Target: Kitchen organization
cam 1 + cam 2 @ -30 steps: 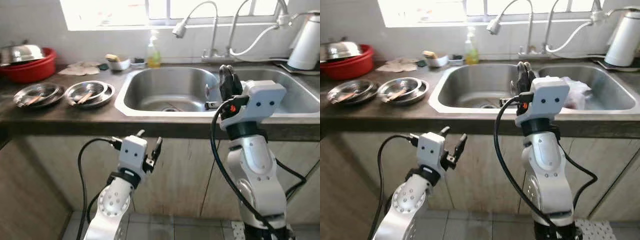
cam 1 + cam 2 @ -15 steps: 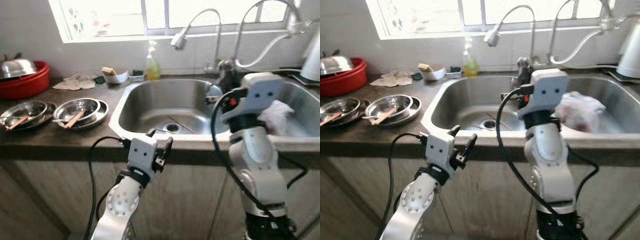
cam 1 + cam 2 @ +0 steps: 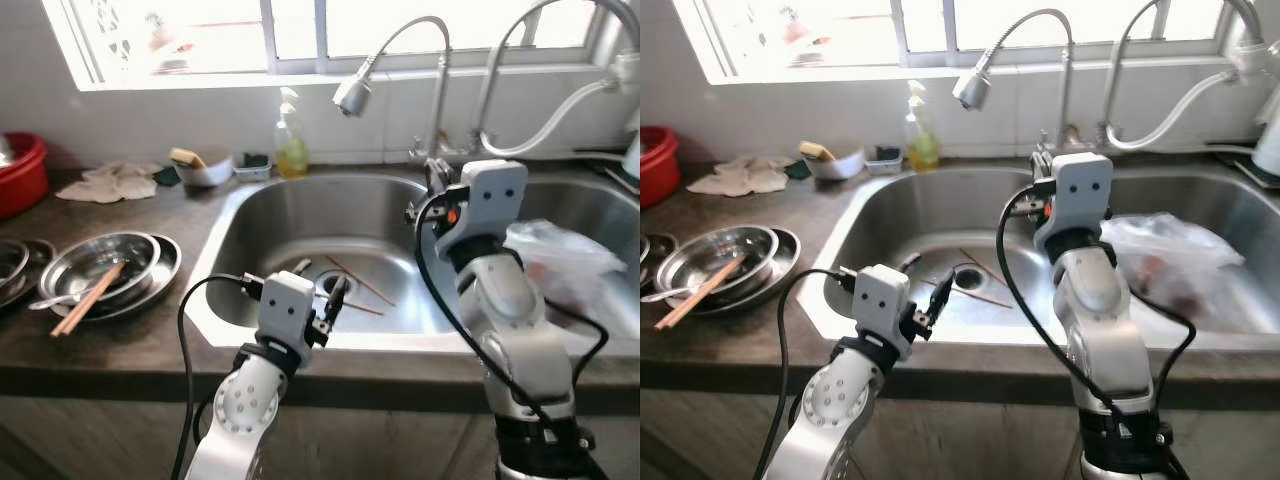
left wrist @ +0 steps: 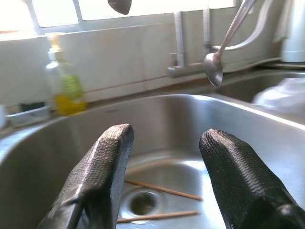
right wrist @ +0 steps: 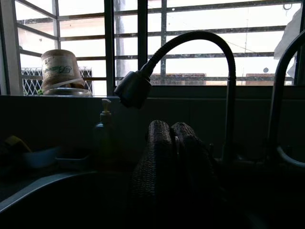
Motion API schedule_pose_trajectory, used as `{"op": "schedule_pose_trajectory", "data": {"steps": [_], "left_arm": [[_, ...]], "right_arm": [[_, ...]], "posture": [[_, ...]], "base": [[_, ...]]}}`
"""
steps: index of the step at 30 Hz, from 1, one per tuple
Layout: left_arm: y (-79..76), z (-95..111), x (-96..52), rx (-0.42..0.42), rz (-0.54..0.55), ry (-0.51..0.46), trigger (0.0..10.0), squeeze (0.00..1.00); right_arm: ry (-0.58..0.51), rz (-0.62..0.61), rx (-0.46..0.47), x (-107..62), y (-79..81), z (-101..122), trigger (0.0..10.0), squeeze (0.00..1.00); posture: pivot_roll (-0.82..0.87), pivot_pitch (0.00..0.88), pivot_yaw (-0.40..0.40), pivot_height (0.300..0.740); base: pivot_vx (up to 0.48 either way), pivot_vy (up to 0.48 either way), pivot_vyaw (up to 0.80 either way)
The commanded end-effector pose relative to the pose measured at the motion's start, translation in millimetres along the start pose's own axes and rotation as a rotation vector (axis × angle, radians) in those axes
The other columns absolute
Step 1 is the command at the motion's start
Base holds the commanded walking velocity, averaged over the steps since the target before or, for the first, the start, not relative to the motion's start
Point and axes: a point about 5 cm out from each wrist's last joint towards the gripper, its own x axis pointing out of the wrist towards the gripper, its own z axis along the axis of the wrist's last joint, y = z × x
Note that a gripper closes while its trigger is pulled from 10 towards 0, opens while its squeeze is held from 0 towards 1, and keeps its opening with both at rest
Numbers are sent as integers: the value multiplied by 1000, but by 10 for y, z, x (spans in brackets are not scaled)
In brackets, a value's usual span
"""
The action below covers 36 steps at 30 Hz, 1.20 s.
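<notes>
The left gripper [image 3: 318,285] hangs over the near edge of the sink [image 3: 225,255], its two black fingers [image 4: 102,162] spread wide with nothing between them. The right gripper [image 5: 174,143] is up by the back of the sink, near the tap [image 3: 352,95], and its fingers are pressed tight together. In the left wrist view a spoon [image 4: 213,67] hangs from up there, but I cannot tell for sure that those fingers pinch it.

Two chopsticks [image 3: 355,285] lie flat at the bottom of the sink, right by the drain [image 4: 139,204]. They look thin, light and stiff. On wet steel they will likely slide or roll away. I think the best spot to hold one is near its middle, so it does not tip.

More chopsticks [image 3: 85,300] rest in the bowls [image 3: 100,270] on the counter, left of the sink. A plastic bag [image 3: 560,260] sits in the other basin, right of the sink.
</notes>
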Motion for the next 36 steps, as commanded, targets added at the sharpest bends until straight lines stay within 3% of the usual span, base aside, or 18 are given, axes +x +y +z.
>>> {"op": "schedule_pose_trajectory", "data": {"steps": [1,11,18,21,25,28,29,30,31,36], "left_arm": [[61,-26,-26,9,23,21,10000,0],[40,-28,-18,13,17,27,10000,0],[28,-38,-64,14,21,38,10000,0],[23,-32,-78,16,22,40,10000,0],[16,-33,-113,16,30,49,10000,0],[9,-36,-130,15,32,55,10000,0],[11,-35,-131,14,33,56,10000,0],[11,-35,-131,14,33,56,10000,0],[12,-37,-135,15,33,57,10000,0],[19,-46,-126,13,32,60,10000,0]], "right_arm": [[24,40,19,36,87,-27,10000,0],[213,43,-56,315,-57,-185,10000,0],[440,126,-176,536,-149,-515,10000,0],[484,151,-190,560,-158,-593,10000,0],[649,198,-198,519,-185,-867,10000,0],[706,220,-203,454,-196,-987,10000,0],[717,223,-206,438,-200,-1012,10000,349],[717,223,-206,438,-200,-1012,10000,349],[716,220,-216,429,-213,-1024,10000,1000],[707,199,-192,437,-240,-1017,10000,1000]], "posture": [[4,0,1,740],[7,0,-8,740],[17,0,-20,740],[24,0,-27,740],[36,3,-32,740],[40,9,-38,740],[39,12,-37,740],[39,12,-37,740],[39,12,-37,740],[26,8,-26,740]], "base": [[0,0,0],[0,0,0],[0,0,0],[0,0,0],[0,0,0],[0,0,0],[0,0,0],[0,0,0],[0,0,0],[0,0,0]]}}
